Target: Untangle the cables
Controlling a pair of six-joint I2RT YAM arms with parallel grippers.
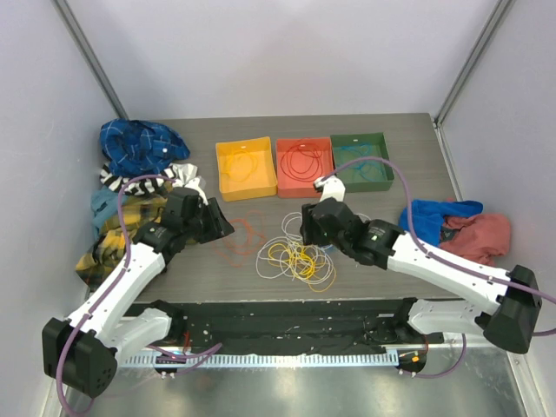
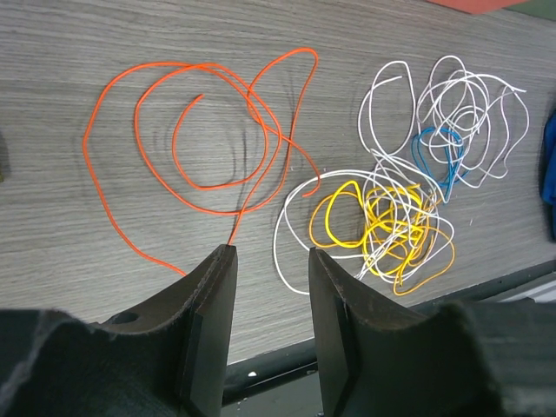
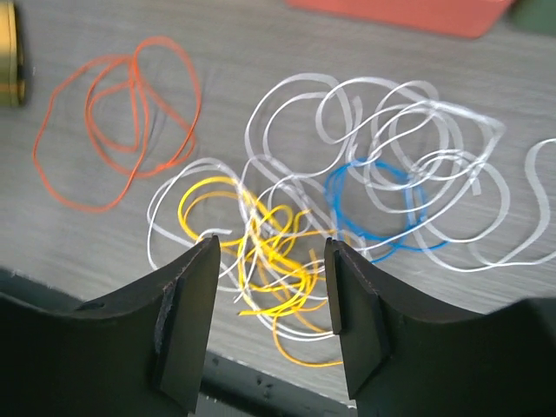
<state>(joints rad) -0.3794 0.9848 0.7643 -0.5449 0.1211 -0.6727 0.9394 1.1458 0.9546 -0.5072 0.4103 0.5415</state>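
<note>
In the left wrist view the left gripper [image 2: 271, 261] stands open at the bottom of the frame, with only table and a loop of white cable lying on it showing between its jaws. One end of the orange cable [image 2: 261, 122] runs down to the tip of the left-hand finger; I cannot tell whether they touch. The rest of that cable lies in loose loops in the upper left.

At lower right is a knot of yellow cables [image 2: 391, 221] laced with white. Above it at upper right are the white cables [image 2: 460, 104], with a blue cable [image 2: 443, 152] among them.

In the right wrist view the right gripper [image 3: 271, 261] is also open and holds nothing. The yellow strands lie on the table right behind the gap.

From above, the tangle sits in the lower middle of the frame between the two grippers, with the orange loops just to its left. At the far edge is a row of three trays: yellow [image 1: 222, 178], red [image 1: 280, 174] and green [image 1: 387, 165], each holding a coil of wire. Cloths [image 1: 139, 148] are heaped at the left and right edges
</note>
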